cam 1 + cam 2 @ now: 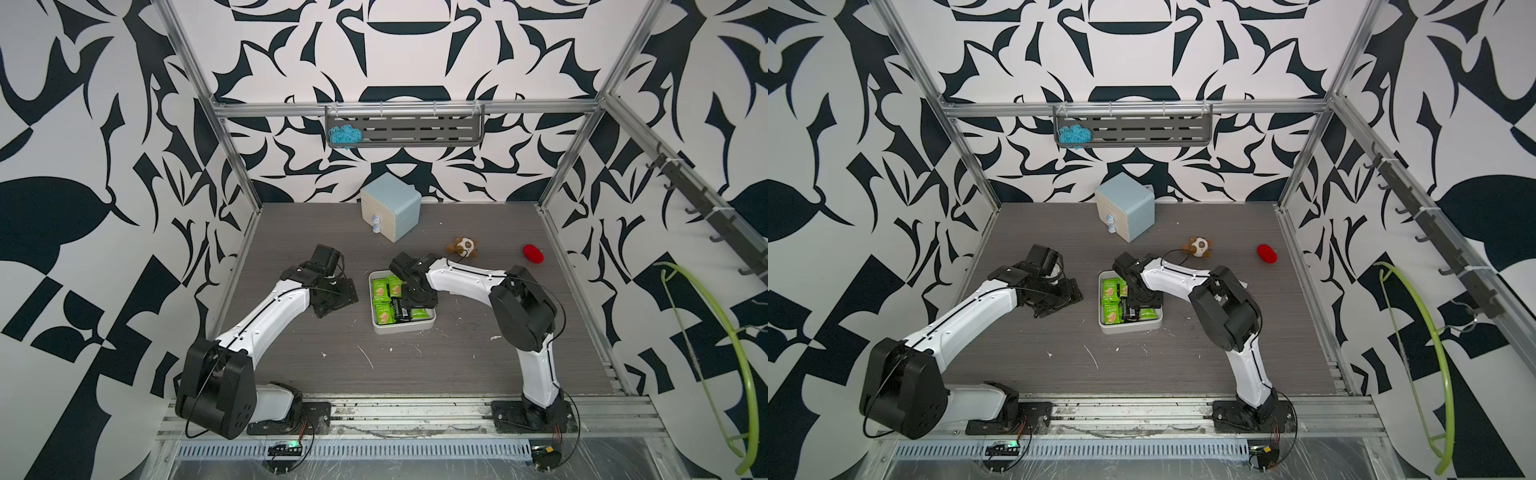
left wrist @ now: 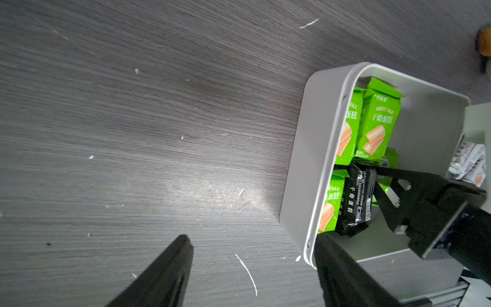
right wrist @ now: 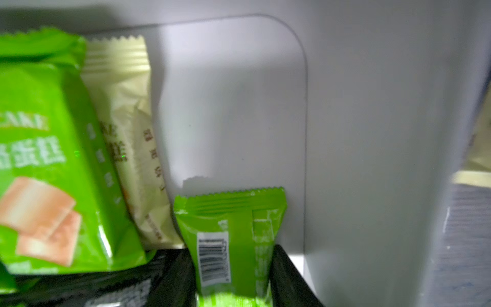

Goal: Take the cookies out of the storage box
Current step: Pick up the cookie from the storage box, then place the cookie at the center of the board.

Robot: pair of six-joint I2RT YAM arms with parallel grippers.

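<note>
Green cookie packet (image 3: 231, 226): being pinched lengthwise in your right end effector (image 3: 232, 265), inside storage box (image 3: 345, 133); left end effector (image 2: 252, 240) spread, outside.

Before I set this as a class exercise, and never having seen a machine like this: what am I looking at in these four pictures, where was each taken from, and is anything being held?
These are two robot arms mounted at the near edge of a grey table, each ending in a two-fingered gripper. Two pictures look down on the whole scene from above, side by side; the other two come from small cameras on the arms' wrists. On the table stand a shallow white box of wrapped cookie packets, a small blue cabinet, a plush toy and a red object. The right gripper is down inside the box, its fingers closing on a green packet, barcode side showing. The left gripper hangs open beside the box, holding nothing.
</note>
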